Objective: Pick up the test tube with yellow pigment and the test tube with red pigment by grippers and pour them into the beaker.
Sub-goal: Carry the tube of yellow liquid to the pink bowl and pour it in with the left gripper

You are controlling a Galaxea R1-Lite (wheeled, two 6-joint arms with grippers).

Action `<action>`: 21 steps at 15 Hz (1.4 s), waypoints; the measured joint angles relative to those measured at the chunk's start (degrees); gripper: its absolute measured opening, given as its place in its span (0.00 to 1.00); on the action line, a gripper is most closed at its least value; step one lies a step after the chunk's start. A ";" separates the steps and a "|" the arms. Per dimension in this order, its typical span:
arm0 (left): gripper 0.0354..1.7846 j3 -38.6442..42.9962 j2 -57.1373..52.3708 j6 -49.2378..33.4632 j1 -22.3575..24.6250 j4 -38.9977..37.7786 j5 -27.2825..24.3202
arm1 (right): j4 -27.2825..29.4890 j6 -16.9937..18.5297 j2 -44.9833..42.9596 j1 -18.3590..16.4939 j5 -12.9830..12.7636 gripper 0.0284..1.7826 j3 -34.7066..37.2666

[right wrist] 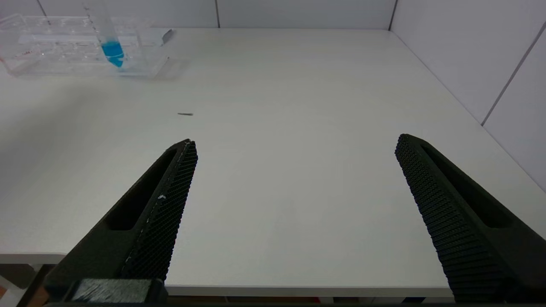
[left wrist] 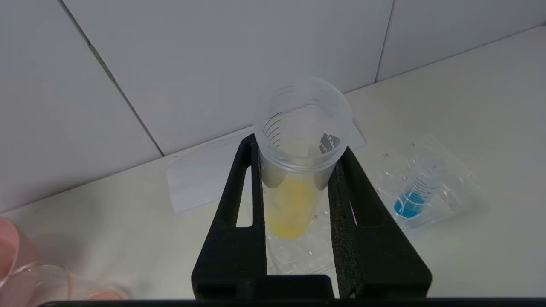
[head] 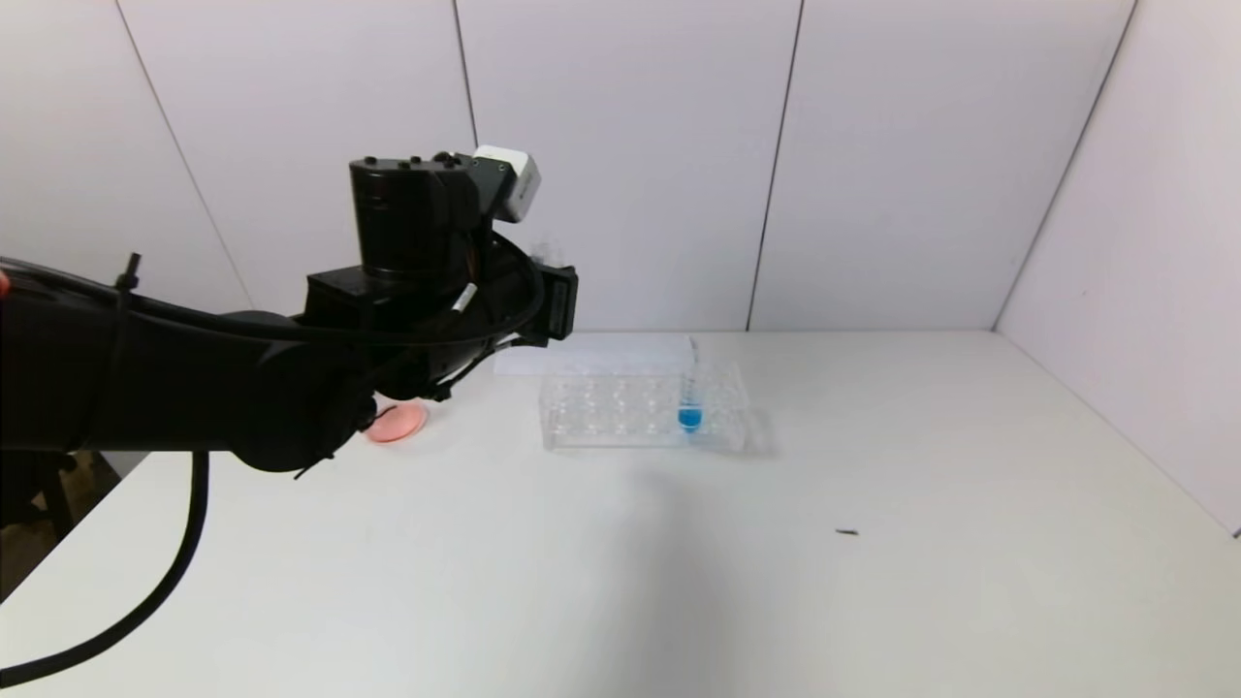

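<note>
From the head view, the left arm was raised over the table's (head: 873, 601) far-left part, w/ the left gripper (head: 553, 301) up above the clear tube rack (head: 620, 412); its fingers weren't readable from there. The beaker's pink bottom (head: 397, 423) peeked out behind the arm, and a blue-liquid tube (head: 689, 402) stood upright in the rack's right end. In the left wrist view, the left gripper (left wrist: 298, 170) pinched the test tube with yellow pigment (left wrist: 296, 170) btwn both pads, yellow liquid pooled at its round tip. The rim of the beaker (left wrist: 38, 281) showed at the frame corner, beside the pink bowl (left wrist: 10, 251). In the right wrist view, the right gripper (right wrist: 294, 170) hung low at the table's near edge, fingers spread wide, nothing btwn them, rack (right wrist: 64, 51) well apart.
</note>
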 joint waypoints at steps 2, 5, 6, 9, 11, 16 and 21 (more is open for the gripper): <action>0.23 -0.11 -2.10 0.74 2.11 1.67 -1.49 | 0.00 0.00 0.00 0.00 0.00 0.95 0.00; 0.23 -0.34 -4.66 0.74 5.18 3.44 -2.78 | 0.00 0.00 0.00 0.00 -0.02 0.95 0.00; 0.23 -0.45 -5.50 0.72 6.18 4.30 -3.19 | 0.00 0.02 0.00 0.00 0.00 0.95 0.00; 0.23 -0.63 -8.00 0.77 9.19 7.39 -5.16 | 0.00 0.02 0.00 -0.02 -0.02 0.95 0.00; 0.23 -0.65 -9.48 0.99 11.67 9.23 -5.84 | 0.00 0.00 0.00 0.00 0.00 0.95 0.00; 0.23 -1.00 -11.95 1.07 19.69 12.04 -11.39 | 0.00 0.00 0.00 0.00 -0.02 0.95 0.00; 0.23 -1.91 -12.54 1.02 26.75 13.53 -16.20 | 0.00 0.00 0.00 0.00 -0.02 0.95 0.00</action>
